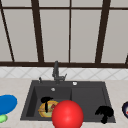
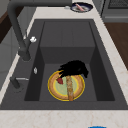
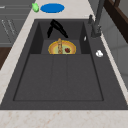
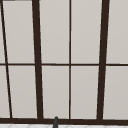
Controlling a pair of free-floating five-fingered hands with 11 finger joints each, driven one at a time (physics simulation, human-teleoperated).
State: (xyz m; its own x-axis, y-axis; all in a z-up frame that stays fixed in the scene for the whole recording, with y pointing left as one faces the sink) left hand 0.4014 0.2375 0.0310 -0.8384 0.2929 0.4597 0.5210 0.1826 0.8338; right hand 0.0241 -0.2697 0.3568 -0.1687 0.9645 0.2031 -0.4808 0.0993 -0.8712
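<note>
Two black hands hang at the sink (image 1: 30,100): the left hand (image 1: 46,101), fingers drooping loosely over a yellow plate (image 2: 66,86) of food in the left basin, could knock its breadstick (image 2: 69,87) off, while the right hand (image 1: 104,113) hovers relaxed.

Two black hands — one (image 1: 46,100) over the left basin, one (image 1: 104,112) at the sink's right front. One dark sink (image 1: 87,100), with one faucet (image 1: 56,71). One yellow-rimmed plate (image 2: 53,87) in the basin, carrying one brown stick-shaped piece (image 2: 69,88) and one small red piece (image 2: 60,80). One red ball (image 1: 67,114). On the surface — one blue plate (image 1: 7,103), one green item (image 1: 2,118), one dark dish (image 2: 81,7).
</note>
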